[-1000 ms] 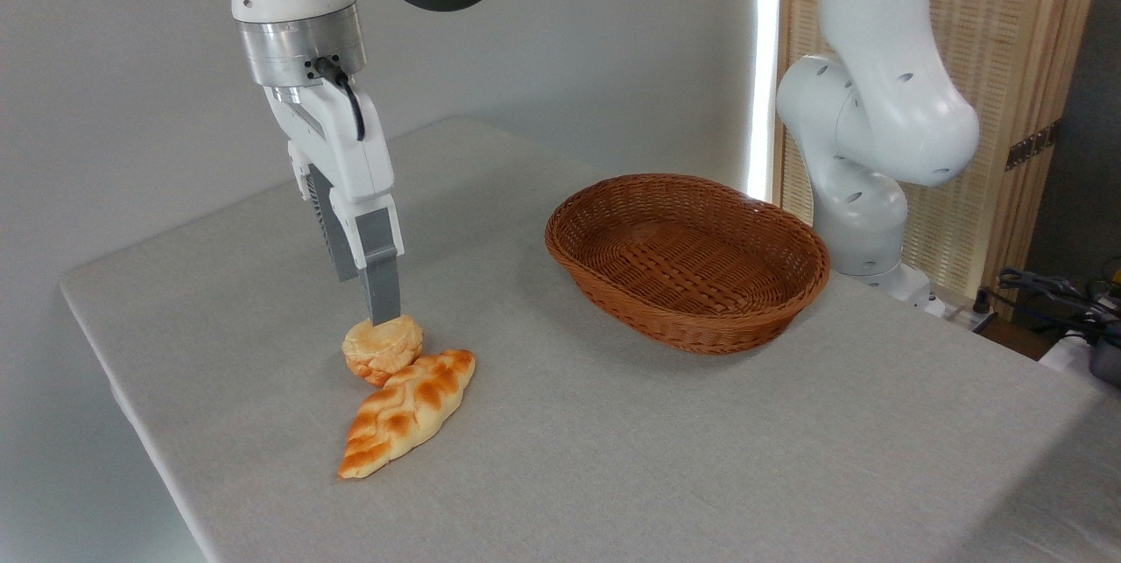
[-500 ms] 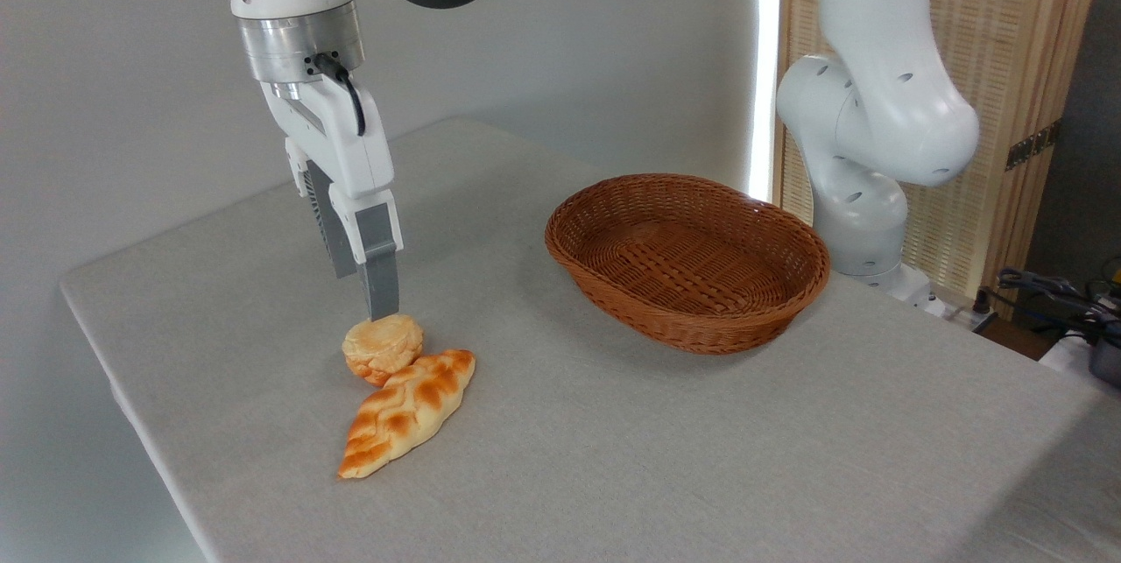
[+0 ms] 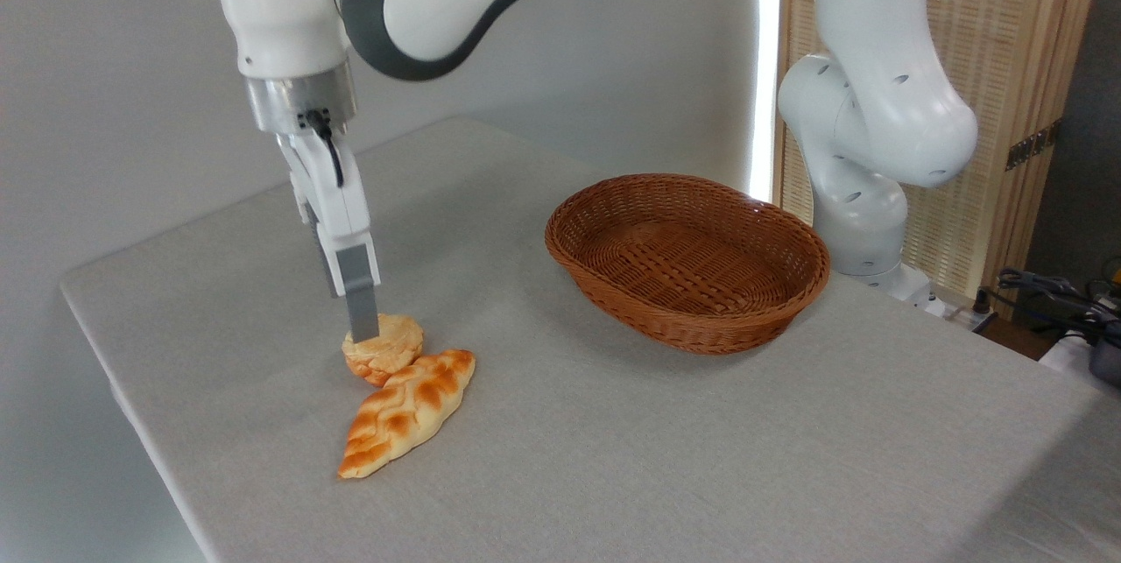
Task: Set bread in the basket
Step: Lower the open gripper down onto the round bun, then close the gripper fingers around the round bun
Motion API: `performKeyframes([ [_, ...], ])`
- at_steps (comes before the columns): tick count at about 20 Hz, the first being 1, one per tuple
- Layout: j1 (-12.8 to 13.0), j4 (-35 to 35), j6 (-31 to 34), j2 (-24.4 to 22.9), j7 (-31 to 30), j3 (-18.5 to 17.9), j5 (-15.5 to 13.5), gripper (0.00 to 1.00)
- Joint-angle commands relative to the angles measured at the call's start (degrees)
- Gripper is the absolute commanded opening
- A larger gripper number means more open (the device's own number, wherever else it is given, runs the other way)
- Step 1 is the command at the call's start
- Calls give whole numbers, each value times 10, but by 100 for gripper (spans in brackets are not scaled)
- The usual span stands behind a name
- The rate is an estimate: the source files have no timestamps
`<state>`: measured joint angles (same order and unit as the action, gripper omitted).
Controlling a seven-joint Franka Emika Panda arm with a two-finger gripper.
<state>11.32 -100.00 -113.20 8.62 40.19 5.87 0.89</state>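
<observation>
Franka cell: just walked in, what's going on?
The white Franka arm's gripper is still above the small round pale-golden bun, its visible grey finger overlapping the bun's left top edge in view. The jaws are open. The bun sits on the grey table, touching the braided orange-striped loaf. The oval reddish-brown wicker basket to the right is empty.

Claw point(image 3: 359, 331) open.
</observation>
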Motion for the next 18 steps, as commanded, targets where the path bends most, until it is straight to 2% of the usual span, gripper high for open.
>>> performKeyframes([
  [1,5,-46,-46,-6,-5,12,9,100],
  [18,7,-60,-58,22,22,21,11,100],
])
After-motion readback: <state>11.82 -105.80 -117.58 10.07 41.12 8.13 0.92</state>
